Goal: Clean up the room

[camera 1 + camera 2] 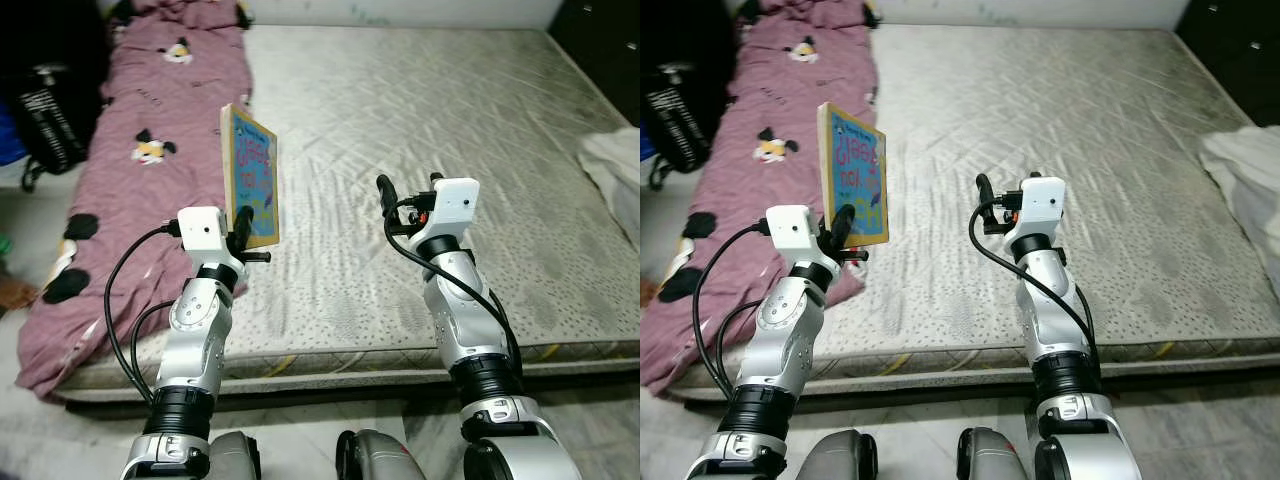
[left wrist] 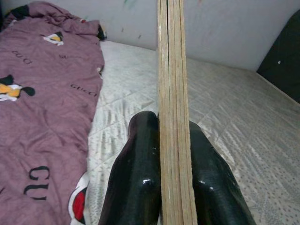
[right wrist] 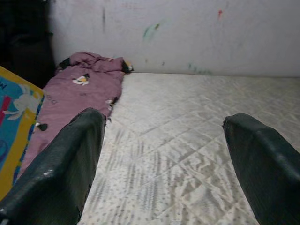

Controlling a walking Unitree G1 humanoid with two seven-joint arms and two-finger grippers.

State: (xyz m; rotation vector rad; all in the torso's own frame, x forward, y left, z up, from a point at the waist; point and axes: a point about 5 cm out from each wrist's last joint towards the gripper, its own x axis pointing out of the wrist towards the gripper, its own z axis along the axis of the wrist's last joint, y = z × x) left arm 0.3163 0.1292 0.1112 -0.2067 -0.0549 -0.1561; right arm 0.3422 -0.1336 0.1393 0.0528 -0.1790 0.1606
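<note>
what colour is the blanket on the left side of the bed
Mauve-pink blanket with black-and-yellow cartoon prints and dark lettering; clearest in the left eye view.

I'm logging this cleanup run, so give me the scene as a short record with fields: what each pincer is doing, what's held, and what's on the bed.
left pincer: shut on the board book, raised above the mattress edge
board book: upright, colourful cover, gripped at its lower edge
right pincer: open, holding nothing, over the mattress
mattress: bare, grey quilted
blanket: mauve with cartoon print, along the robot's left side of the mattress
white cloth: at the right edge of the mattress
</note>
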